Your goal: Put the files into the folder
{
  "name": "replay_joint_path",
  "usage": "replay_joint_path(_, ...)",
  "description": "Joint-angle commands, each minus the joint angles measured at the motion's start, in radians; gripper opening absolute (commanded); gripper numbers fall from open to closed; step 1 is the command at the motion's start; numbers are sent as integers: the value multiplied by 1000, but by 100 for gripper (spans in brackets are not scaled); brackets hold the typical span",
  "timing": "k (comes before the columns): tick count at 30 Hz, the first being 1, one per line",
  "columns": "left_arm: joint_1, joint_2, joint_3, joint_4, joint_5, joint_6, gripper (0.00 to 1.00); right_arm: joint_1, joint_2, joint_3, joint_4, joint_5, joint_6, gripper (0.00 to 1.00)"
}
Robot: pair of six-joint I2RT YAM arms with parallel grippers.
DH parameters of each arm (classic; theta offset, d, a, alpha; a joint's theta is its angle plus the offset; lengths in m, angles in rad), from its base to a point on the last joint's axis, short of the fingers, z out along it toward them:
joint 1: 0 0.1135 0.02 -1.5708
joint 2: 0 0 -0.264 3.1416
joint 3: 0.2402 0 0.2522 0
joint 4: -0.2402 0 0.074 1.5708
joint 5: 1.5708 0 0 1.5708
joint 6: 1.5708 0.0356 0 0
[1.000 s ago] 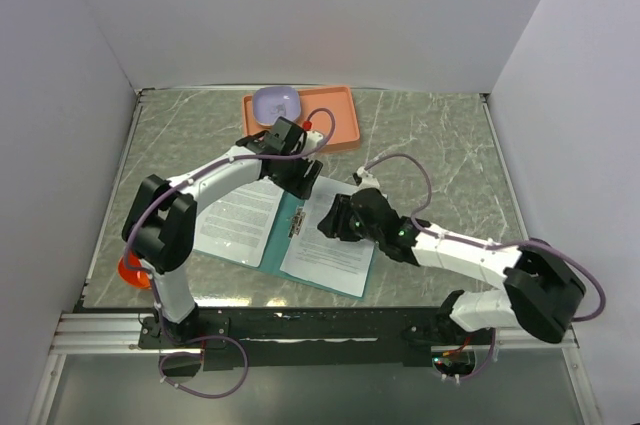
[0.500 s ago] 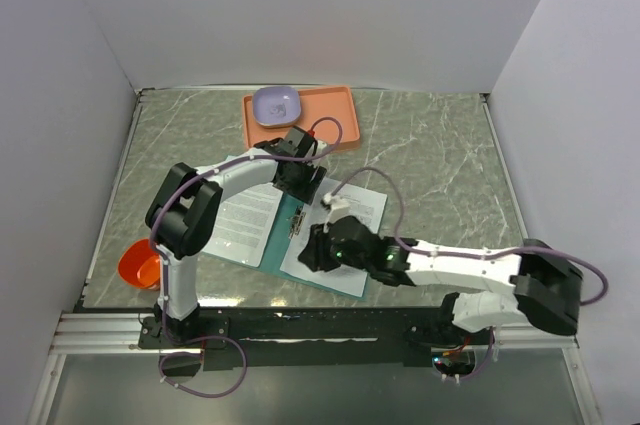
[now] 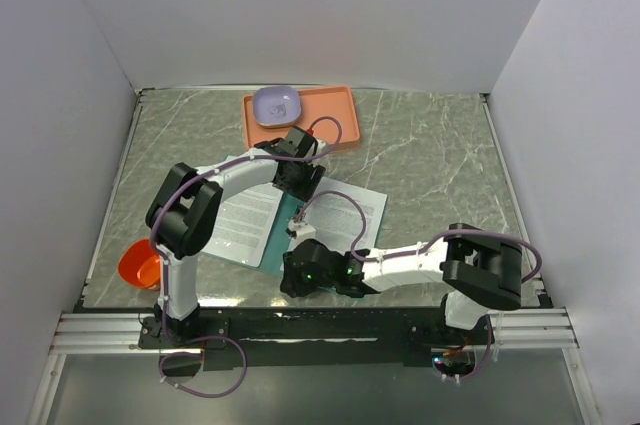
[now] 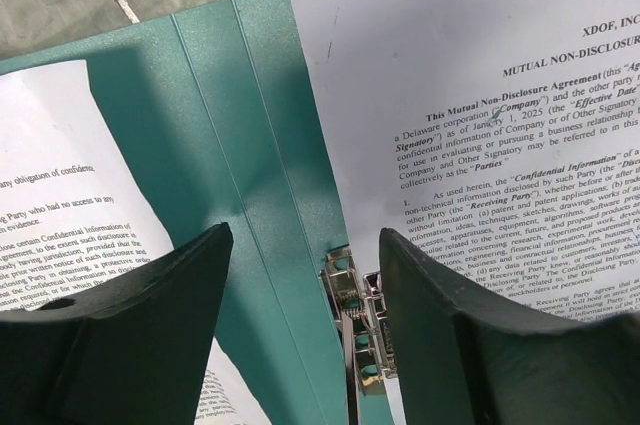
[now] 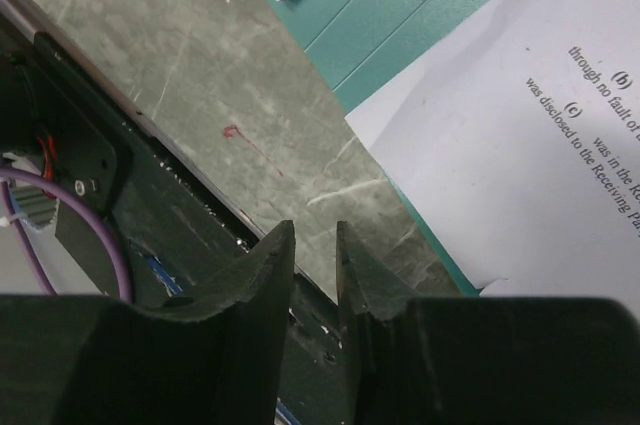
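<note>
Hovering over folder spine, left end effector wide; right end effector narrow, empty.

Grey marbled table, on it an open teal folder, an orange-pink tray, an orange bowl.

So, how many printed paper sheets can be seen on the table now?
2. One sheet lies on the left half of the open folder, the other on its right half. Further sheets stacked beneath them cannot be ruled out.
</note>
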Motion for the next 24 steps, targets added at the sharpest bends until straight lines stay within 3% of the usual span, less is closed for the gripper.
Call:
replay_joint_path(1, -5, -19, 7, 27, -18, -23, 66, 3, -13, 13, -5, 40, 42, 30)
replay_joint_path(6, -5, -16, 6, 33, -26, -23, 66, 10, -19, -24, -64, 91, 93, 28)
replay_joint_path(10, -5, -14, 7, 32, -27, -20, 66, 52, -8, -4, -207, 177, 139, 26)
replay_joint_path(24, -3, -20, 0, 21, -27, -4, 65, 55, -80, -52, -531, 386, 456, 23)
